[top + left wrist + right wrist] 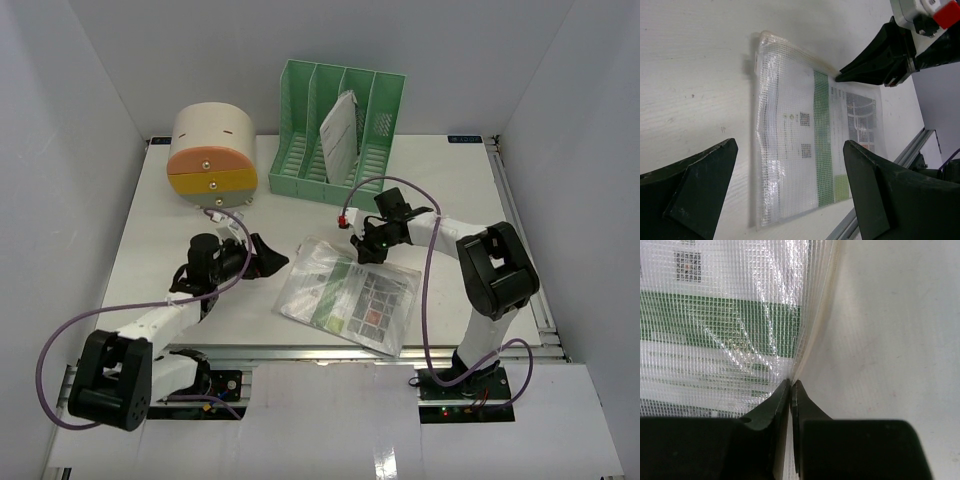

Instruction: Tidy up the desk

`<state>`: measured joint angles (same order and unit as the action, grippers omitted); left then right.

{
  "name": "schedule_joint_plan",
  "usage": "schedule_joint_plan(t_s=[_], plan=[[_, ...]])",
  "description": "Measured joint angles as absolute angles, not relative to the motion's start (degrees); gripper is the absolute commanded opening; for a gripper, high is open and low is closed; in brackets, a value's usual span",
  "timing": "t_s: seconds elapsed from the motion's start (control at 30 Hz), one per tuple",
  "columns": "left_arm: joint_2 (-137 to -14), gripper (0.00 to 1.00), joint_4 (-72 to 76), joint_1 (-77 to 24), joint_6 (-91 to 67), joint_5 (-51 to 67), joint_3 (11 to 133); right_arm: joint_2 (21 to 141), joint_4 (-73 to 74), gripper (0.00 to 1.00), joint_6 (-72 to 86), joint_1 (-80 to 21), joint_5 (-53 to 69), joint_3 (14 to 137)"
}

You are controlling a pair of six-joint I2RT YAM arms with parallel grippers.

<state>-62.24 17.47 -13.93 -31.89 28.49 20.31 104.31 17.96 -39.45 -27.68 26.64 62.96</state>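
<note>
Two grippers meet at one clear mesh pouch point(350, 295) that lies flat on the desk point(150, 230), near its front edge and between the two arms. The left gripper point(272, 258) is raised just beside the pouch's left side with its jaws spread wide, touching nothing. Its wrist camera looks out between the two dark fingers point(700, 190) across the whole pouch point(785, 100), and shows printed sheets with a green band inside it, lying on the bare white desk point(690, 75). The same view catches the right gripper point(837, 77) coming down onto the pouch's opposite edge, a contact that the overhead view only hints at. There the right gripper point(360, 258) points down at the pouch's far edge, and whether it grips cannot be told from above. The right wrist camera settles it: the right gripper point(791, 382) has its fingers drawn almost together, and their tips pinch the seam at the pouch's point(715, 315) rim, with plain desk point(890, 315) to the side. Farther back, well apart from both grippers, a green file rack point(375, 125) stands at the far edge of the desk. A white booklet point(338, 130) leans upright in one of its middle slots, though which one is unclear. Left of it sits a rounded cream drawer box point(210, 125) whose orange and yellow drawer fronts look closed.
</note>
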Motion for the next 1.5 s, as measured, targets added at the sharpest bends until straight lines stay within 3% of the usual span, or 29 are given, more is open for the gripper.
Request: schedule_joint_plan(t_s=[0.37, 0.5, 0.63, 0.83, 1.03, 1.13, 1.2, 1.27, 1.3, 1.37, 1.4, 1.47, 1.5], plan=[[-82.14, 0.98, 25.8, -13.93, -23.73, 37.55, 33.22, 87.37, 22.49, 0.08, -46.14, -27.86, 37.88, 58.37], [-87.72, 0.89, 29.66, -13.83, -23.41, 42.68, 34.67, 85.29, 22.6, 0.08, -46.54, -27.86, 39.93, 58.37], [-91.64, 0.72, 37.7, -13.76, -26.67, 50.99, 33.92, 85.06, 22.6, 0.08, -46.5, -27.86, 41.12, 58.37], [-96.0, 0.68, 48.78, -13.76, -34.71, 60.21, 32.79, 85.06, 22.59, 0.08, -45.67, -27.82, 41.35, 58.41], [-95.99, 0.48, 57.69, -13.78, -42.07, 67.16, 32.12, 85.06, 22.91, 0.08, -44.98, -27.06, 41.36, 59.4], [-95.06, 0.32, 52.85, -13.97, -41.01, 69.11, 33.91, 84.8, 22.96, 0.11, -44.62, -26.69, 41.37, 60.1], [-93.94, 0.18, 41.26, -14.79, -34.7, 68.62, 37.93, 84.36, 22.99, 0.14, -44.28, -26.62, 41.38, 60.48], [-93.27, 0.02, 30.39, -16.27, -27.68, 67.07, 43.09, 83.63, 22.98, 0.18, -44.04, -26.54, 41.3, 60.71], [-92.94, 0.0, 25.66, -17.03, -24.53, 66.27, 45.54, 83.17, 22.96, 0.25, -43.96, -26.4, 41.17, 60.77], [-92.27, 0.0, 19.3, -17.75, -20.51, 64.89, 48.36, 82.24, 22.94, 0.52, -43.73, -26.13, 40.95, 60.79], [-91.86, 0.0, 16.5, -18.0, -18.79, 64.09, 49.31, 81.8, 22.86, 0.74, -43.66, -26.04, 40.93, 60.82], [-90.93, 0.0, 11.68, -18.36, -16.3, 62.24, 50.25, 80.83, 22.73, 0.9, -43.53, -26.05, 40.74, 60.88], [-90.52, 0.0, 9.44, -18.5, -15.25, 61.28, 50.63, 80.29, 22.7, 0.9, -43.31, -26.06, 40.53, 60.88]])
